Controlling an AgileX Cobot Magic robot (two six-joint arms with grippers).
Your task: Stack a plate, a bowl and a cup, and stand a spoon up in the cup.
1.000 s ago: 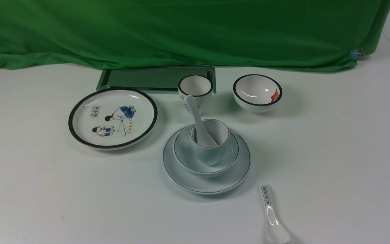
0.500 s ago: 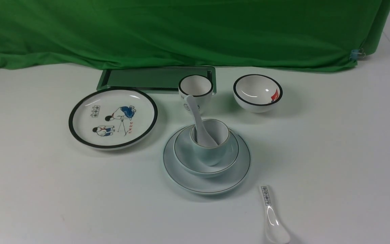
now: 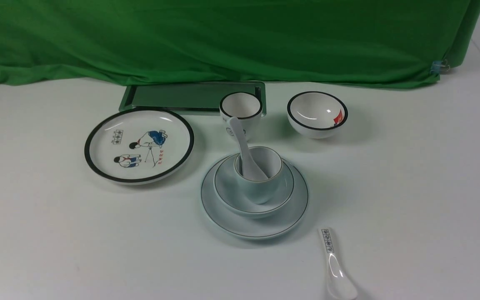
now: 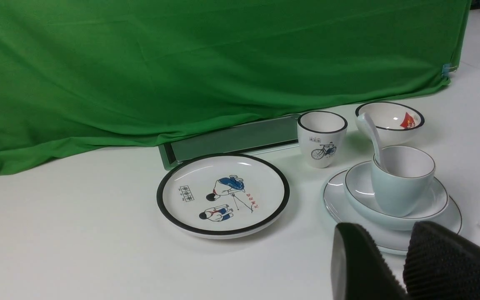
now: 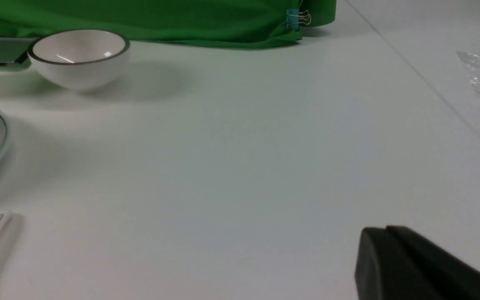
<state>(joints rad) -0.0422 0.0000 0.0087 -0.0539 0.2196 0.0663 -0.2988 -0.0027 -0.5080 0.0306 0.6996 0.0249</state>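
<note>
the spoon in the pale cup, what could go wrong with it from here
The plain white spoon leans on the rim of the pale blue cup, its handle sticking up well clear, so a passing arm could catch it and perhaps tip the cup.

The cup sits in the pale shallow bowl on the pale plate, so a knock to the plate's exposed rim might jolt everything above it.
</note>
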